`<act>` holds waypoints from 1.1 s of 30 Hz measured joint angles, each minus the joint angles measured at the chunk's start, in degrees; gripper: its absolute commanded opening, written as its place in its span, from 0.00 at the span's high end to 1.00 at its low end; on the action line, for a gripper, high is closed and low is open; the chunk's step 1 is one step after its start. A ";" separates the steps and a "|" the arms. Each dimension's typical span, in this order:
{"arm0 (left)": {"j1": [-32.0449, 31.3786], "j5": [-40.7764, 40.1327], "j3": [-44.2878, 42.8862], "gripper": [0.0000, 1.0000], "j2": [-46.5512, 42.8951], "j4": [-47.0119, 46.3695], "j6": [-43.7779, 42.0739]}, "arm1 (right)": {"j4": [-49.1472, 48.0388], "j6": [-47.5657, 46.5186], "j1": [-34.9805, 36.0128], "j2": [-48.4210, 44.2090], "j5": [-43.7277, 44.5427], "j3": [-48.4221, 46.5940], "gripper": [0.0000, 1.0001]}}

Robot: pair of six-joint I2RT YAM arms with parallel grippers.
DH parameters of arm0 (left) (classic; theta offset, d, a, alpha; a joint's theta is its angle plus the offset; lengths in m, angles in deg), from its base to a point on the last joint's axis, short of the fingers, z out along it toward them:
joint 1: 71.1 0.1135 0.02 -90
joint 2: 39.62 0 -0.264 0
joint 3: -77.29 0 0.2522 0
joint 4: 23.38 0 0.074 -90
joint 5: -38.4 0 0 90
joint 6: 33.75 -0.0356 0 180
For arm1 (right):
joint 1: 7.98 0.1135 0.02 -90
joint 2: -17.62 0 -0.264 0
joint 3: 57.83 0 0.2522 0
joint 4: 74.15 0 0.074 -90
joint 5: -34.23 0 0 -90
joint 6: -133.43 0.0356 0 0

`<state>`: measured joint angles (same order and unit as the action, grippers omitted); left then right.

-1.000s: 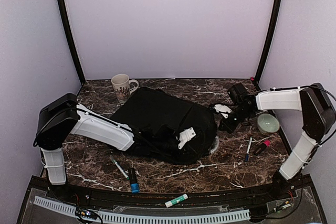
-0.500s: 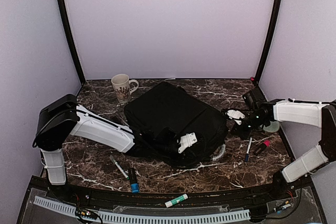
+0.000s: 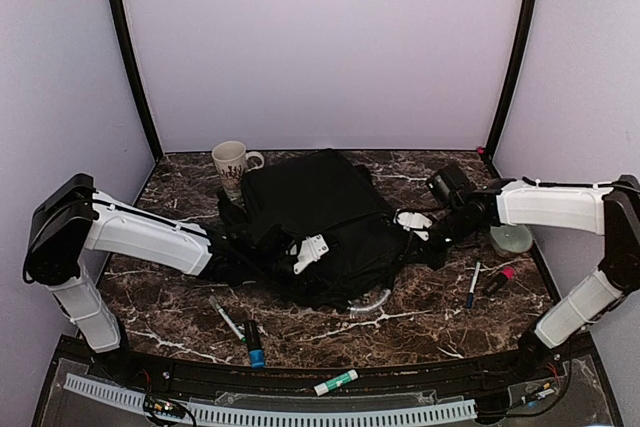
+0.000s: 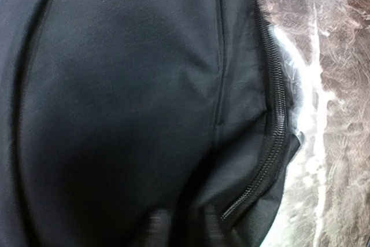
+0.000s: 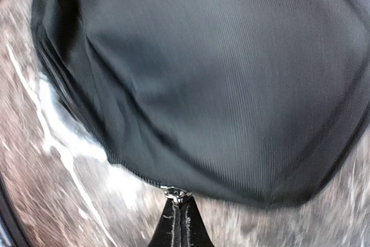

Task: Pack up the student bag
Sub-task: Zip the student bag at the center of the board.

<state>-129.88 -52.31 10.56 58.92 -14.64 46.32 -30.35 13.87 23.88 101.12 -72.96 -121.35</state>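
Observation:
The student bag [image 3: 320, 209], a big black backpack, lies in the middle of the table, its grey loop handle [image 3: 371, 300] at the near edge. My left gripper [image 3: 312, 247] rests against its near-left side. In the left wrist view black fabric and a zipper [image 4: 272, 143] fill the frame. My two blurred fingers [image 4: 157, 227] stand slightly apart low down, with dark fabric between them. My right gripper [image 3: 432, 239] is at the bag's right edge. In the right wrist view it [image 5: 180, 207] is shut on the metal zipper pull [image 5: 175, 194].
A patterned mug [image 3: 231, 165] stands behind the bag at the left. A pale green bowl [image 3: 511, 238] sits under the right arm, with a blue pen [image 3: 472, 285] and a pink marker [image 3: 500, 279] near it. Markers [image 3: 227, 318] [image 3: 254, 343] and a green-capped stick [image 3: 335, 382] lie near the front.
The bag has shifted left and bunched up. My left gripper drew back to the left with it, its fingers parting a little. My right gripper came back left, still on the zipper pull.

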 measured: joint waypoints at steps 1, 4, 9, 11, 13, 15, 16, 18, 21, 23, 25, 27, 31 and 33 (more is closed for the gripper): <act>0.26 -1.11 -0.02 0.58 -0.57 1.09 0.04 | 0.15 0.63 0.79 1.14 -0.70 -1.77 1.00; 0.55 -1.73 -0.39 0.49 -2.43 3.91 -0.17 | 0.15 1.88 2.27 4.74 -1.97 -5.73 1.00; -1.25 -1.09 -0.70 0.39 -5.44 4.35 -0.59 | 0.17 2.73 2.56 8.17 -3.21 -5.73 1.00; -2.03 -0.09 -1.09 0.38 -5.75 2.03 -0.33 | -0.02 2.91 2.56 8.61 -4.11 -5.51 1.00; -2.62 1.77 -1.90 0.28 -5.03 -0.85 0.26 | -0.20 3.08 2.56 8.61 -4.92 -5.40 1.00; -2.84 3.34 -4.39 0.25 -2.40 -3.04 0.83 | -0.22 3.19 2.56 8.61 -5.57 -5.35 1.00; -2.84 4.17 -6.21 0.25 -0.26 -4.26 1.27 | -0.26 3.30 2.56 8.61 -5.90 -5.35 1.00; -2.93 5.25 -9.33 0.25 3.87 -6.14 1.49 | -0.28 3.37 2.56 8.61 -6.43 -5.31 1.00; -3.06 6.49 -12.15 0.25 9.22 -9.18 1.53 | -0.42 3.56 2.56 8.52 -6.99 -5.16 1.00; -3.10 7.23 -12.33 0.27 11.17 -10.93 1.53 | -0.42 3.61 2.56 8.26 -7.23 -5.07 1.00; -3.17 7.98 -12.46 0.27 12.96 -13.05 1.57 | -0.42 3.74 2.56 7.93 -7.43 -5.05 1.00; -3.26 8.52 -12.96 0.27 14.62 -14.80 1.64 | -0.42 3.76 2.56 7.72 -7.52 -5.05 1.00; -3.32 8.59 -14.78 0.34 17.53 -17.73 1.90 | -0.44 3.85 2.56 7.67 -7.65 -5.05 1.00; -3.39 8.50 -15.13 0.42 18.18 -18.58 2.08 | -0.46 3.96 2.56 7.63 -7.67 -4.96 1.00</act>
<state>-133.27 -43.81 -4.57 77.11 -33.21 48.39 -30.81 17.83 26.44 108.75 -80.63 -126.31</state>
